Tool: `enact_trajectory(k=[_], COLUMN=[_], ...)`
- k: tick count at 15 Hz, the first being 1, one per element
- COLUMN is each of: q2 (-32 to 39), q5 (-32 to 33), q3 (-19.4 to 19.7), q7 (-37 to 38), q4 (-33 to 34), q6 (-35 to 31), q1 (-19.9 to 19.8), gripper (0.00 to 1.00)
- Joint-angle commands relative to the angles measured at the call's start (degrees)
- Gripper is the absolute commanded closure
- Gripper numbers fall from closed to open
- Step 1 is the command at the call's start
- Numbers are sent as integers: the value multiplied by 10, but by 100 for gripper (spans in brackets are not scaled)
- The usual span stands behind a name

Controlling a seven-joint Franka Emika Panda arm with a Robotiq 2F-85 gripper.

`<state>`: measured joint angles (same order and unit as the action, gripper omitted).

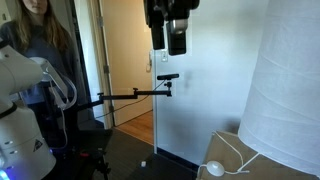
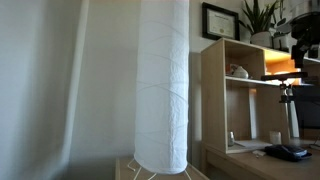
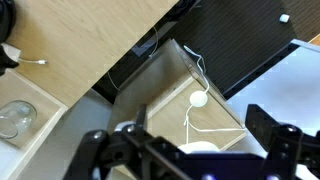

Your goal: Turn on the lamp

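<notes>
The lamp has a tall off-white textured shade, at the right edge in an exterior view and mid-frame in an exterior view. Its small round white disc switch lies on a low wooden stand beside the lamp's foot, with the white cord looping from it. My gripper hangs high, well above and left of the switch. In the wrist view the gripper is open and empty. The switch and cord lie far below, between the fingers.
A person stands at the back left behind the white robot base. A small black device on a thin black arm juts out mid-frame. A wooden shelf unit stands beside the lamp. A glass sits in the shelf unit.
</notes>
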<state>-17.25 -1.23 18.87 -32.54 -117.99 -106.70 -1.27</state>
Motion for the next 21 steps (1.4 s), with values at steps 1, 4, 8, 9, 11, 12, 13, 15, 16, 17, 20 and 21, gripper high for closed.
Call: enact_trajectory(k=[1, 4, 8, 9, 11, 12, 13, 15, 16, 17, 20, 21], q2=[13, 32, 70, 81, 101, 108, 116, 124, 129, 134, 141, 144], q5=[-3, -3, 3, 6, 9, 7, 5, 11, 10, 9, 5, 4], q3=[-21, -33, -54, -59, -70, -75, -81, -92, -97, -101, -111, -113], q7=[-6, -7, -13, -14, -21, -42, -60, -96, -114, -131, -190, -212], q4=[7, 14, 31, 35, 39, 36, 35, 27, 25, 23, 15, 14], q6=[4, 6, 12, 13, 3, -12, -23, -57, -68, -78, -102, -105], q1=[-15, -12, -11, -11, -10, -8, -8, -8, -9, -9, -11, -11], gripper=[0, 0, 0, 0, 0, 0, 0, 0, 0, 0, 0, 0])
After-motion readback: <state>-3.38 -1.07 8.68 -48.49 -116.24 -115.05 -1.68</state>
